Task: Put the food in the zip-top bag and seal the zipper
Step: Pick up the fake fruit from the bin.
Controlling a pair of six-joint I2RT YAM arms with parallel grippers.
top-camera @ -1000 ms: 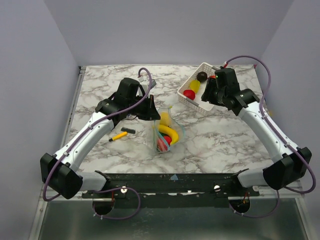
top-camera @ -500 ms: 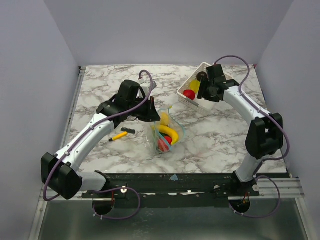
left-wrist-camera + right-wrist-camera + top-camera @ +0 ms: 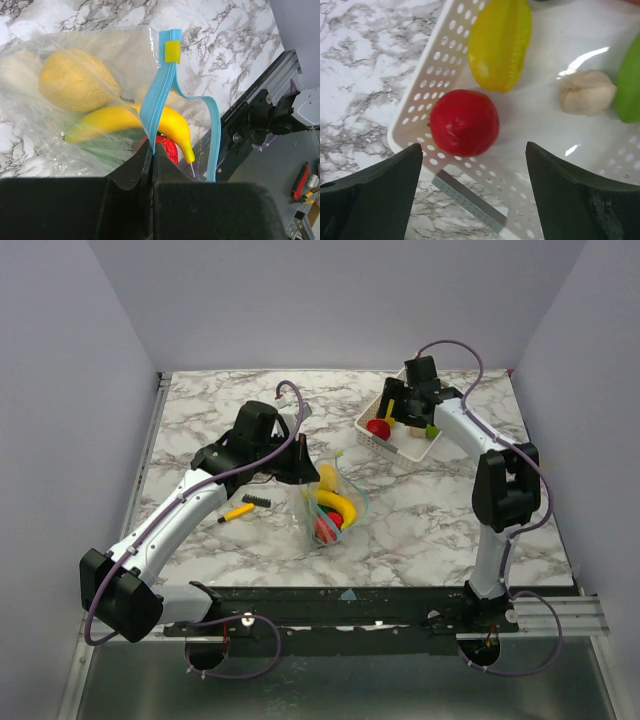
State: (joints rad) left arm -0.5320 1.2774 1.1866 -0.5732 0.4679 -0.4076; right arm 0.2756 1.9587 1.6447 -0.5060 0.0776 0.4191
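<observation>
The clear zip-top bag (image 3: pixel 335 505) stands mid-table holding food: a banana (image 3: pixel 150 122), a yellow round fruit (image 3: pixel 75 87) and a red piece (image 3: pixel 167 150). My left gripper (image 3: pixel 303 462) is shut on the light blue zipper (image 3: pixel 160 100) at one end of the bag's mouth (image 3: pixel 152 150); the other lip (image 3: pixel 216 135) hangs apart from it. My right gripper (image 3: pixel 402 412) hovers open over the white basket (image 3: pixel 405 448), with nothing between its fingers. Below it lie a red fruit (image 3: pixel 464 122), a yellow starfruit (image 3: pixel 499 42), a white garlic (image 3: pixel 585 92) and a green piece (image 3: pixel 630 85).
A yellow-and-black pen-like tool (image 3: pixel 238 511) and a small dark piece (image 3: pixel 257 501) lie left of the bag. A grey strip (image 3: pixel 470 200) lies by the basket's (image 3: pixel 435 60) near corner. The walls close in at the back and sides.
The right arm has swung back and leftward over the basket, and its jaws have spread wider. The left gripper and the bag have stayed put.
</observation>
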